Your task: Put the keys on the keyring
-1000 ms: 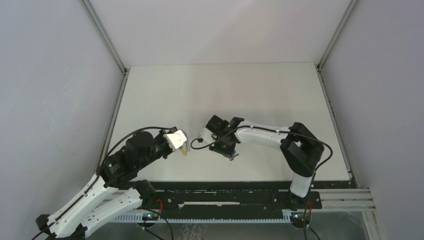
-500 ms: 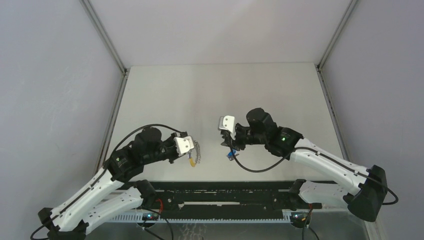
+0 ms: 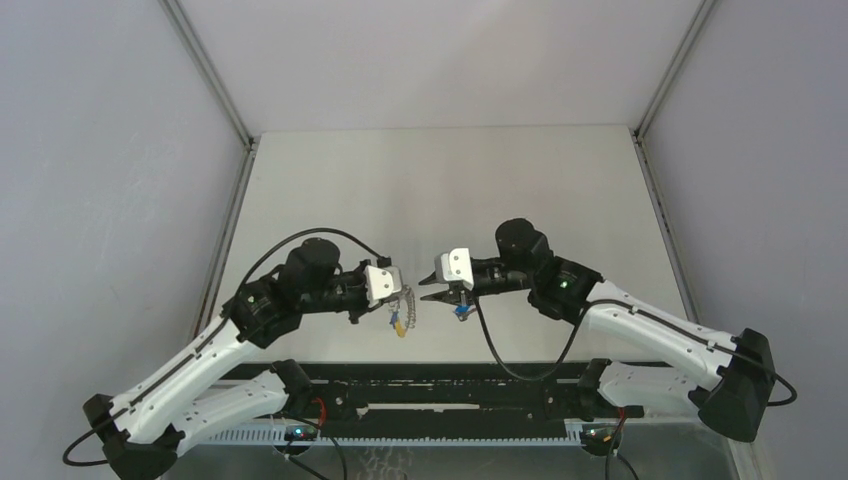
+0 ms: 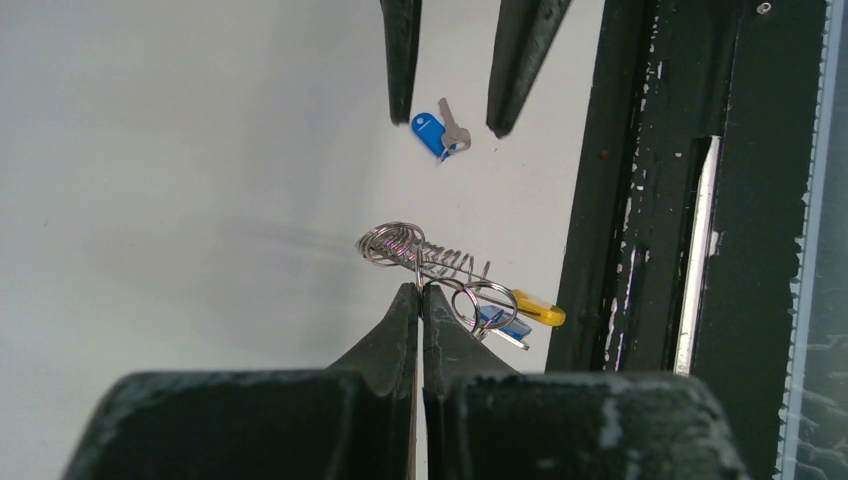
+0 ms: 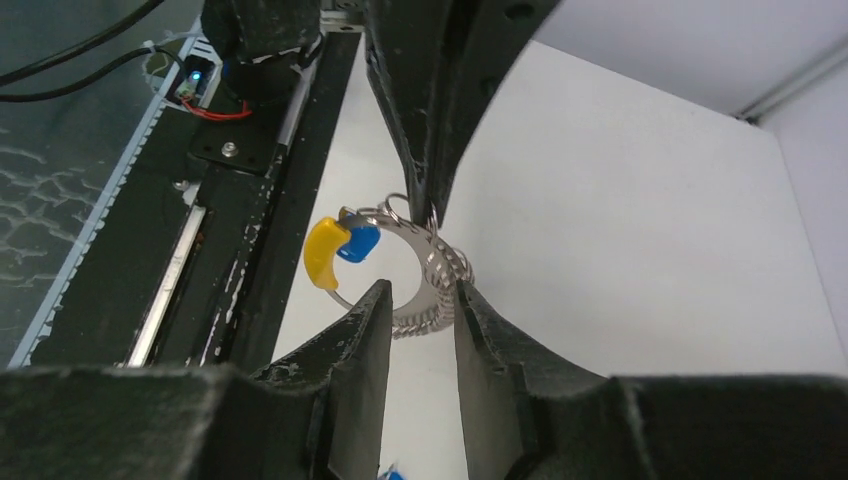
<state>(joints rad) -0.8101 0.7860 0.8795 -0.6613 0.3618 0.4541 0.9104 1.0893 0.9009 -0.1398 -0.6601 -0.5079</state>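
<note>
My left gripper (image 3: 396, 293) is shut on the wire of the keyring (image 3: 401, 310) and holds it above the table. In the left wrist view the fingertips (image 4: 419, 290) pinch the silvery coil (image 4: 415, 250), with its yellow section (image 4: 540, 311) and a blue key (image 4: 500, 323) hanging on it. My right gripper (image 3: 428, 291) is open and empty, facing the keyring from the right. In the right wrist view its tips (image 5: 420, 300) frame the coil (image 5: 436, 268); I cannot tell if they touch. A loose blue key (image 4: 432, 132) lies on the table under the right gripper (image 3: 462, 311).
The black rail (image 3: 450, 395) with the arm bases runs along the table's near edge, just below both grippers. It shows beside the keyring in the left wrist view (image 4: 640, 200). Grey walls enclose the white table (image 3: 440, 180).
The left gripper has moved right with the keyring. The right gripper has swung round to face left and closed in on the keyring.
</note>
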